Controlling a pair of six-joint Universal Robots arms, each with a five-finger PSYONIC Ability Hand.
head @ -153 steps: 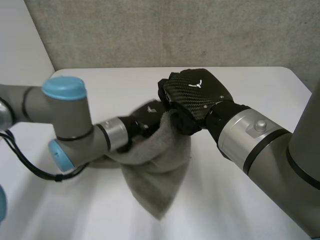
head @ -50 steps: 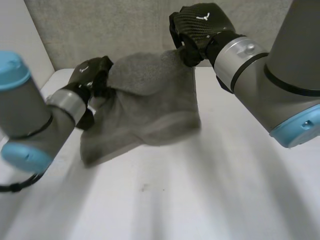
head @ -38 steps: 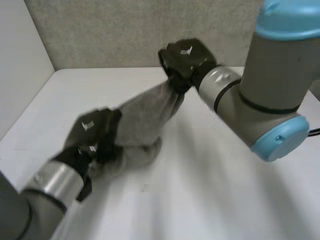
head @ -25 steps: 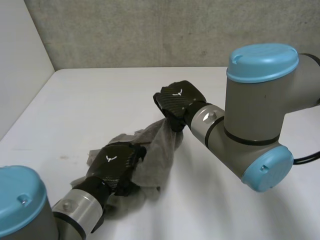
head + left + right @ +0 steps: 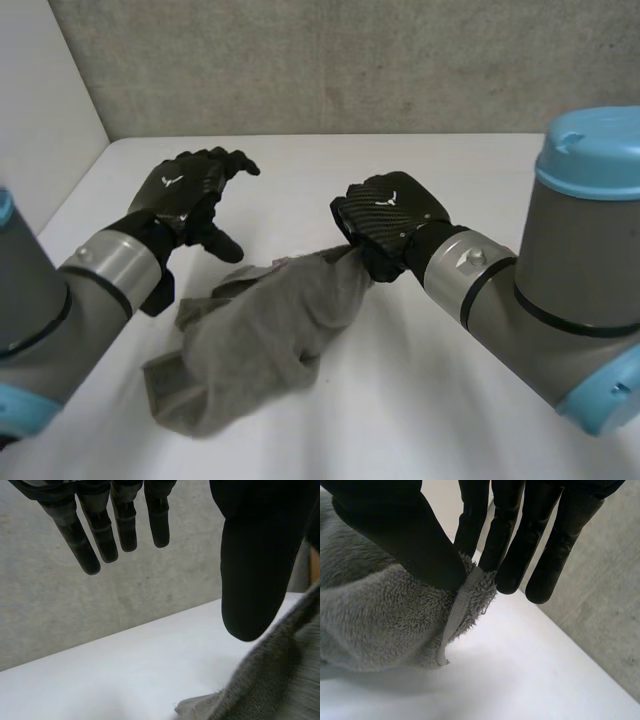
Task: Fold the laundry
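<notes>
The left hand (image 5: 187,195) has let go. Half a second ago it was down on the near part of the towel with its fingers curled over the cloth. Now it hangs above the worktop (image 5: 300,165) with its fingers (image 5: 80,540) open and loosely bent, holding nothing. The cloth lies just beside its thumb and below it, apparently not touching.

The towel (image 5: 265,335), grey and fluffy, was stretched in the air between both hands a second ago. It now rests on the worktop as a rumpled heap, bunched and doubled over itself. It runs from under the left hand's thumb across to the right hand's fingertips, and only the end at the right hand is raised.

The right hand (image 5: 385,222) has kept its hold. Its wrist view shows the hemmed corner pinched between the thumb (image 5: 405,545) and straight fingers, with the hem standing up between them.

For the folding, this looks like a reset rather than progress. The cloth came down without spreading flat, so no clean fold has been made yet. With one corner secured, the likely next need is for the free left hand to find a second corner or edge in the heap. Then the towel can be pulled out flat before anything is folded. Those edges are partly buried, which may make the pick awkward.
</notes>
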